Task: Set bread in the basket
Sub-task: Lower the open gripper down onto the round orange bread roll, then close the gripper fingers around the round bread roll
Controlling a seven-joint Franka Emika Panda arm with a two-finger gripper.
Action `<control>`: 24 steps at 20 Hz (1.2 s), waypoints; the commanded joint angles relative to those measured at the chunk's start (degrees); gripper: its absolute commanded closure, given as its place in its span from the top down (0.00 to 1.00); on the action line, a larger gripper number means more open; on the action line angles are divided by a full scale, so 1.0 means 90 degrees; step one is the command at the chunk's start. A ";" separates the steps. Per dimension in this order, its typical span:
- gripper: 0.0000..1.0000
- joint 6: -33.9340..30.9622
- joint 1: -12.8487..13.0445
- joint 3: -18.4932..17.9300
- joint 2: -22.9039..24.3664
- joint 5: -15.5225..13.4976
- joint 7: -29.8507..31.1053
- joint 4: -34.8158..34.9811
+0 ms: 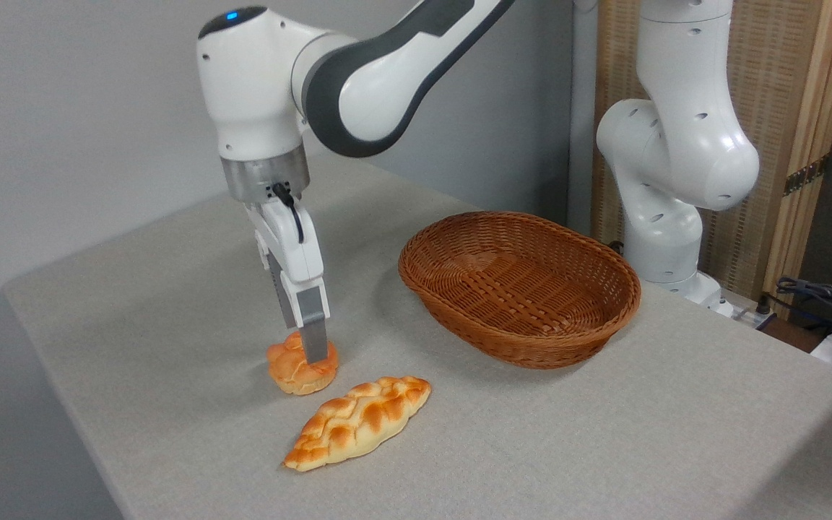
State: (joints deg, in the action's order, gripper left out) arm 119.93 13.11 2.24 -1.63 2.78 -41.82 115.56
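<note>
Gripper down on the bun, near left on the table; fingers straddling it, whether clamped impossible to tell. Basket well apart, right and farther back, long axis running left-far to right-near.

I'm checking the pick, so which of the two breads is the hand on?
The small round knotted bun; the hand is down on it. The longer braided loaf lies untouched, nearer the camera.

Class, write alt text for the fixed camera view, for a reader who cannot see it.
A robot arm's gripper reaches down onto a small round bun on a grey table. A braided loaf lies just in front; an empty wicker basket sits to the right.
</note>
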 commanded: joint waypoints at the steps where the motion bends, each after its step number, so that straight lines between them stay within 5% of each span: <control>1: 1.00 0.0394 0.0106 -0.0063 -0.0024 0.0140 0.0027 0.0187; 2: 0.94 0.0414 0.0106 -0.0054 -0.0024 0.0121 0.0047 0.0197; 7: 0.31 0.0453 0.0097 -0.0054 -0.0111 -0.0016 0.0017 0.0217; 9: 0.20 0.0453 0.0097 -0.0063 -0.0141 -0.0006 0.0008 0.0217; 19: 0.16 0.0434 0.0116 -0.0073 -0.0044 0.0082 -0.0070 0.0246; 24: 0.12 -0.0500 0.0067 -0.0141 0.0502 -0.0006 -0.0070 0.0013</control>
State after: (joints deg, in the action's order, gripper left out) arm 122.16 13.55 1.76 -1.60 3.01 -41.98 116.87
